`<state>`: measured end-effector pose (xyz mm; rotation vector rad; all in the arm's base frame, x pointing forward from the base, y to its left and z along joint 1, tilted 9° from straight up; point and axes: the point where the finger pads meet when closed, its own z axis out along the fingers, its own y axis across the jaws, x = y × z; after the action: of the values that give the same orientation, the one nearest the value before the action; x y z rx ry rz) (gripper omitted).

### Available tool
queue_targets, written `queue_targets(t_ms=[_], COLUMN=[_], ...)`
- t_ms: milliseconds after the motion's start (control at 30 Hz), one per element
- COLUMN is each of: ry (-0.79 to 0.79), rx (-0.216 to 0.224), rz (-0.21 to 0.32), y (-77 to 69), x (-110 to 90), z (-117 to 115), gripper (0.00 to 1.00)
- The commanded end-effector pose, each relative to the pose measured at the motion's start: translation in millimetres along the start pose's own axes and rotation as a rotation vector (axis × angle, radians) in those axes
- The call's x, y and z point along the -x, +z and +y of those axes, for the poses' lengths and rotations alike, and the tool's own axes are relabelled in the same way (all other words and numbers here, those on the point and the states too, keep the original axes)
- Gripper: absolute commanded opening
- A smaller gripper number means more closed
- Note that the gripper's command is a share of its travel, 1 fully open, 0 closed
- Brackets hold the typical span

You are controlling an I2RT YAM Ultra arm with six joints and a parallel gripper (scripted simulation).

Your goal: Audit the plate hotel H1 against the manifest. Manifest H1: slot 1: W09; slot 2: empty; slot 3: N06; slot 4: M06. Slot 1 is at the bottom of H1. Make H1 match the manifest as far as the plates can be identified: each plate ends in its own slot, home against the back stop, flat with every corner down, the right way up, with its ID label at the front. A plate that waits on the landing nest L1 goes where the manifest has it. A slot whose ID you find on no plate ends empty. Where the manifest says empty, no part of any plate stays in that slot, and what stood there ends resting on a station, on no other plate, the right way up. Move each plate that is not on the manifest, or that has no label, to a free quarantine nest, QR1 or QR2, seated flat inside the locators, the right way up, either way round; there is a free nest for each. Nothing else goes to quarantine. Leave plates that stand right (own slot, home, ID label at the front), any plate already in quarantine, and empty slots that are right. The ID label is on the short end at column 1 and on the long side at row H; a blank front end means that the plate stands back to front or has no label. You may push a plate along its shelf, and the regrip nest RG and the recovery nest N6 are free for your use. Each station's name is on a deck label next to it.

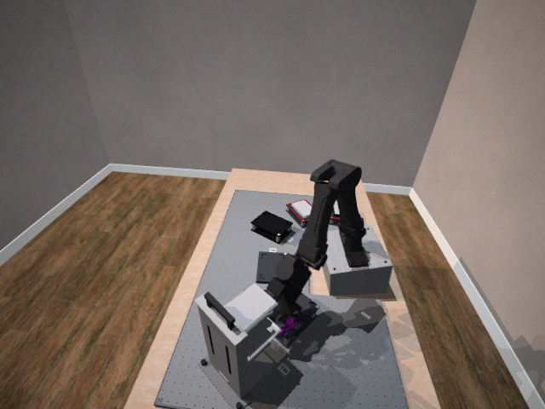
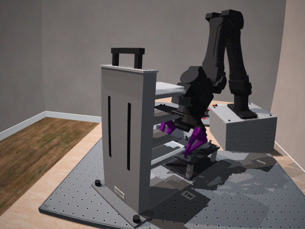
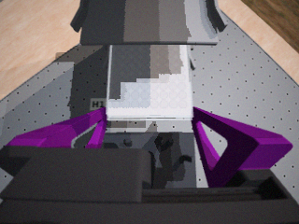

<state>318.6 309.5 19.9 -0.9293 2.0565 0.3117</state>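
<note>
The plate hotel H1 (image 2: 126, 128) is a grey tower with a black handle, seen also in the top view (image 1: 228, 334). A white plate (image 3: 149, 93) (image 2: 166, 150) lies on its lowest shelf and sticks out at the front. My gripper (image 3: 149, 111) is wide open, with one purple finger at each side of the plate's near end and no visible gap to either. It hangs just above a dark raised nest (image 2: 194, 159) in front of the hotel. A light plate (image 2: 167, 88) lies on the top shelf. The plates' labels are not readable.
The H1 deck label (image 2: 188, 195) lies in front of the hotel. A black plate (image 1: 271, 225) and a red-framed nest with a white plate (image 1: 301, 209) stand at the back. A dark flat nest (image 1: 269, 266) lies mid-deck. The arm's grey base block (image 1: 358, 268) is at the right.
</note>
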Motion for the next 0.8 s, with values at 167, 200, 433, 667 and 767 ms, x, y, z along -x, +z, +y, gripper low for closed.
queue_targets(t_ms=[167, 200, 433, 667, 767], ry=[-0.001, -0.001, -0.001, -0.001, -0.001], rx=[0.0, 0.0, 0.0, 0.0, 0.0], rz=[-0.018, -0.018, -0.018, -0.018, -0.018], y=[-1.0, -1.0, -14.0, -22.3, -25.9], x=[6.7, 6.7, 7.7, -0.5, -4.1], z=[-0.3, -0.3, -0.3, -0.3, -0.3], gripper=[1.0, 1.0, 1.0, 1.0, 1.0])
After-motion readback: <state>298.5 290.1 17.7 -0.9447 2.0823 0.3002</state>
